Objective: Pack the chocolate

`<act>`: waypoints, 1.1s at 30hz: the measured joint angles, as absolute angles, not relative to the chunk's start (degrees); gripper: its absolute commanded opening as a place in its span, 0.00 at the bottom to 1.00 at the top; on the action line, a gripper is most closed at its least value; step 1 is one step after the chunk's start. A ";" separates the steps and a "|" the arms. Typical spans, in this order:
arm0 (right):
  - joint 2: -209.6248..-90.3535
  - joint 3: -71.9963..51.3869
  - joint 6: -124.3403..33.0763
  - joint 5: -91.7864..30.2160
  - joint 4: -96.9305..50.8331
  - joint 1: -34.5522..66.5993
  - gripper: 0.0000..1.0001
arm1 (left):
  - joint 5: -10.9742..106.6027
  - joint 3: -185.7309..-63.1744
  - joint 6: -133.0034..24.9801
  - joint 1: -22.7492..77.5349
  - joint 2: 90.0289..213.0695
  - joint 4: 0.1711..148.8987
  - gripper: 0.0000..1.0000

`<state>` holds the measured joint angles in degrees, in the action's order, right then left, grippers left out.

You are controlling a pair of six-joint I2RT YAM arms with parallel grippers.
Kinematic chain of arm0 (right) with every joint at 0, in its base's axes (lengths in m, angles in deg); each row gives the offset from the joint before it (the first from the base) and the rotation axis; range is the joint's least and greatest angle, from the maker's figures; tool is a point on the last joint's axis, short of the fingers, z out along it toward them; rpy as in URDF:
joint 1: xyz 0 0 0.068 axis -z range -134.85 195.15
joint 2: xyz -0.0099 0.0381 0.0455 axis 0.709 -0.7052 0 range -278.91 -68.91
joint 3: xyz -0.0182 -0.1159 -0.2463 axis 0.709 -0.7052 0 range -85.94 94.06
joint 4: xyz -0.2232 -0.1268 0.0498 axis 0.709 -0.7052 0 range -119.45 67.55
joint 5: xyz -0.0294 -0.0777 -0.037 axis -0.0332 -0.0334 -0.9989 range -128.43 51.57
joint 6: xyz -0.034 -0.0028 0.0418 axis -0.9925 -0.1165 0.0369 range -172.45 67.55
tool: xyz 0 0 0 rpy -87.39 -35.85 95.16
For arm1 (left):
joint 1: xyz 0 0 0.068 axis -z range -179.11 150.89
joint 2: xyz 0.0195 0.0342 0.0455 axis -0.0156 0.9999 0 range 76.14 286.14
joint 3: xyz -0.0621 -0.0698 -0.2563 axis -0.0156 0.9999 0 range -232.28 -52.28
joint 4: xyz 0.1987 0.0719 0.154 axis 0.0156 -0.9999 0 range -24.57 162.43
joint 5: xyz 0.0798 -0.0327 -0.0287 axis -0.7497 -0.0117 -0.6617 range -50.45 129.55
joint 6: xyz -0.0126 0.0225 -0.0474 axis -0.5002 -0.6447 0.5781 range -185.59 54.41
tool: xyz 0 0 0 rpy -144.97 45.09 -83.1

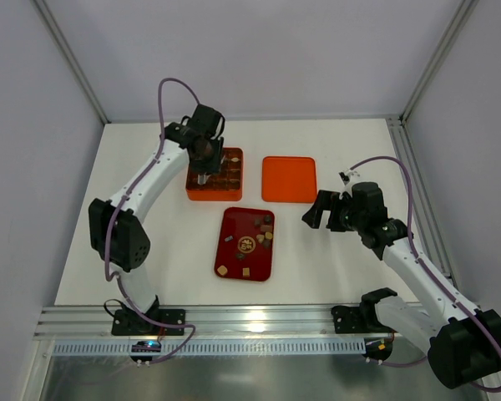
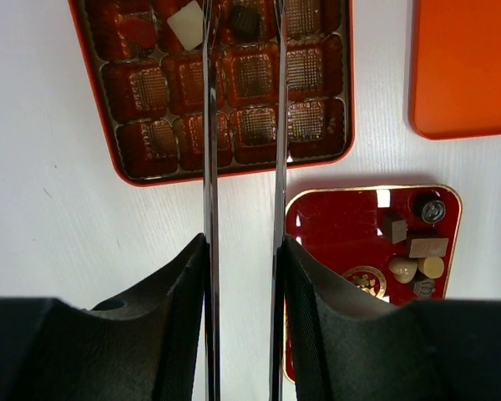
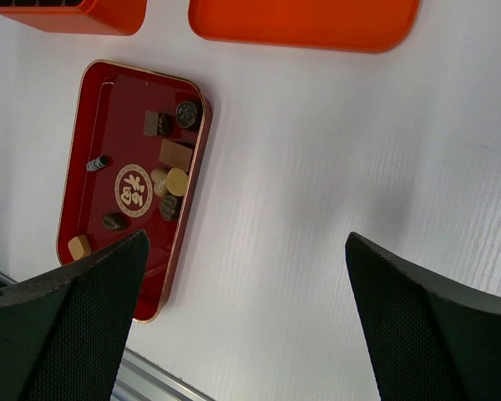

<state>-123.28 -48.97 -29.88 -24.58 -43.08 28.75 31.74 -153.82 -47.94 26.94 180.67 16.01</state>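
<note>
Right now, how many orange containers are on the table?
2: the orange grid box beneath the left gripper, and the plain orange tray beside it, to its right. None looks hidden.

Top external looks down from high behind the robot over the whole table (image 1: 184, 251), left wrist rides close, sighting along its narrow fingers (image 2: 210, 125) onto the orange box (image 2: 150, 88) past their tips — right wrist sits lower, pads (image 3: 75, 317) at its bottom corners — all three catch the dark red tray (image 3: 117, 117).
</note>
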 measured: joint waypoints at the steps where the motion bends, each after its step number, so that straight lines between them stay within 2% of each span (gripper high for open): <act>1: -123.28 -48.97 -29.88 -24.49 -43.08 28.77 1.00 | 31.63 -153.84 -47.81 26.78 179.95 16.01 0.39; 7: -123.28 -48.97 -29.88 -23.73 -43.08 28.75 1.00 | 31.06 -153.01 -46.32 22.30 173.09 16.69 0.39; 13: -123.45 -48.97 -29.90 -22.13 -42.57 28.75 1.00 | 29.64 -145.75 -44.44 13.78 167.80 20.23 0.38; 18: -124.20 -48.95 -29.90 -20.65 -41.83 28.75 1.00 | 29.51 -139.61 -43.13 8.25 168.74 22.76 0.37; 23: -124.20 -48.95 -29.90 -19.57 -41.59 28.75 1.00 | 29.01 -138.48 -42.67 3.90 171.30 25.01 0.37; 33: -123.65 -48.95 -29.90 -18.63 -40.91 28.72 1.00 | 27.48 -138.48 -41.91 1.63 179.80 29.56 0.38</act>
<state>-123.65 -48.95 -29.90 -18.63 -40.91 28.72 27.48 -138.48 -41.91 1.63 179.80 29.56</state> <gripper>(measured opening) 0.996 0.388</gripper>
